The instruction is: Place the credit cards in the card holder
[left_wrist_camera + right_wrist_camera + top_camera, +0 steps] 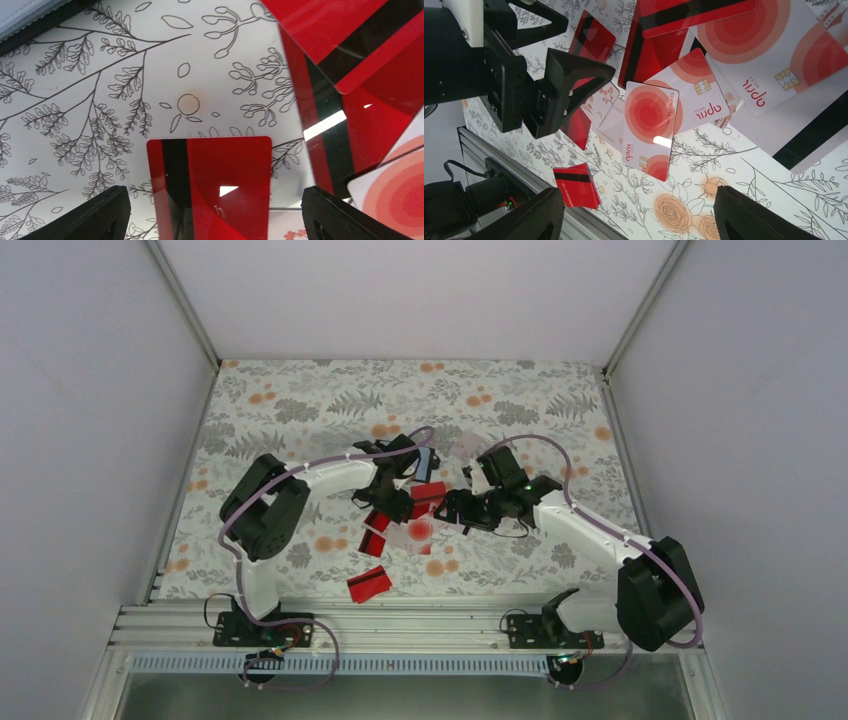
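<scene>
Aluminium rail (400, 618) runs along the near edge of the table (300, 390) and carries both arm bases. Just beyond it, a lone red card (369, 584) with a black stripe lies flat on the floral cloth, well apart from the rest. In the right wrist view it appears to rest on a second red card.

Farther in, at mid-table, the credit cards (408, 525) lie in a loose, overlapping spread:
- Glossy red cards with black stripes lie on the left side of the spread.
- Whitish cards with red concentric rings and gold chips (649, 130) lie on the right side, several overlapping one another.

Left fingers (95, 217) are set wide apart and hold nothing. A red striped card (210, 185) lies flat on the table in the gap between them, its short edge toward the far side, with clearance at each tip. More red cards (350, 75) overlap at the right of the left wrist view, and a ringed whitish card (395, 185) lies just beside the right-hand tip.

Right fingers (754, 215) are also wide apart and hold nothing. They face the left fingers across the spread, with the ringed cards lying beyond the tips.

Beyond the spread, the card holder (424, 462) lies on the table just beside the left arm's wrist, with a grey-blue clear pocket facing up. Its black-edged corner (22, 17) shows at the top left of the left wrist view, apart from the striped card. Whether any pocket contains a card cannot be determined.
</scene>
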Action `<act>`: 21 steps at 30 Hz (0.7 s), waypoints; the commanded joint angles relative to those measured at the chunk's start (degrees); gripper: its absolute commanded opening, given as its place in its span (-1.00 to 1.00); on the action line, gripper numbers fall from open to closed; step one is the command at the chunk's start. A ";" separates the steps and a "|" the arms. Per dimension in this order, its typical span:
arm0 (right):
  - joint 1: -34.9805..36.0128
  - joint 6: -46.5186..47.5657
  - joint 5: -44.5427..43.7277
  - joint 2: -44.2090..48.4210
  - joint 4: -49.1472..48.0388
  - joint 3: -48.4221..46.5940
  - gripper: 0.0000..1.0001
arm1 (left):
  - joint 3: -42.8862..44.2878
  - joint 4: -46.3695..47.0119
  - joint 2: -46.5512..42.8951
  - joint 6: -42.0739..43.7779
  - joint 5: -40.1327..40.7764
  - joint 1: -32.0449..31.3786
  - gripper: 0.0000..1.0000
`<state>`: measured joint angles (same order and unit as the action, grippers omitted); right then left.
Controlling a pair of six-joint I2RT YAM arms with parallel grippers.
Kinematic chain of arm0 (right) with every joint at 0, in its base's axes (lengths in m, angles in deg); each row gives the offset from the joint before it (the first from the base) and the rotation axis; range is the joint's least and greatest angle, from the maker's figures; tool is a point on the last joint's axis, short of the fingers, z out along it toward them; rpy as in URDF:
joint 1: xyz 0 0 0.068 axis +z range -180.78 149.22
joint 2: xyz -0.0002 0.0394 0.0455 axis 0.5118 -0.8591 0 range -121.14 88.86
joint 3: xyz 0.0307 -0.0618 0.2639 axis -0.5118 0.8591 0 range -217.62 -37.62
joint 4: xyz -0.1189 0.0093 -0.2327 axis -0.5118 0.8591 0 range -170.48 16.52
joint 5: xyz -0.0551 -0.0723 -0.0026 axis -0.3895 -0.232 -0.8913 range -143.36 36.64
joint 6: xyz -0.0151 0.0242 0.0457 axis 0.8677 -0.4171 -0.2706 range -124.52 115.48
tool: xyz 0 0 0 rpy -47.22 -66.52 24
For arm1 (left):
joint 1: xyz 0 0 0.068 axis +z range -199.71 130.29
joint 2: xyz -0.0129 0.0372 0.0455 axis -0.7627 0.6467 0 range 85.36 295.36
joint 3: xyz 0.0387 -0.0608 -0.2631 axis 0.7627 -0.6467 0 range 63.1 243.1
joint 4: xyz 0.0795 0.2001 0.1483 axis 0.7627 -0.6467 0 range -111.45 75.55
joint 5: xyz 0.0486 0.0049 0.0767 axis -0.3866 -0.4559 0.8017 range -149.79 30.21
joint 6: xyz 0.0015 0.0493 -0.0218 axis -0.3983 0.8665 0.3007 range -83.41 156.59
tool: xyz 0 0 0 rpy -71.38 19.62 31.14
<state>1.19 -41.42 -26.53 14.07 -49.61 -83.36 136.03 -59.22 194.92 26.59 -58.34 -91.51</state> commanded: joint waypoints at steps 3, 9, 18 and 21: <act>0.17 -0.15 -0.31 2.02 0.15 1.35 0.52 | 1.66 -0.10 2.07 1.68 2.33 0.67 0.67; 0.12 0.42 -0.49 1.20 0.50 0.58 0.52 | 2.39 0.24 4.00 1.98 1.18 0.76 0.53; 0.16 1.17 -0.54 0.08 0.76 -0.36 0.53 | -0.37 1.20 4.59 2.11 0.16 1.64 0.32; 0.16 1.14 -0.55 -0.11 0.62 -0.34 0.53 | -2.22 1.65 3.81 2.00 0.27 2.24 0.31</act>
<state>1.19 -40.92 -26.68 14.55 -49.39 -82.53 137.47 -58.11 197.34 28.26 -58.76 -90.48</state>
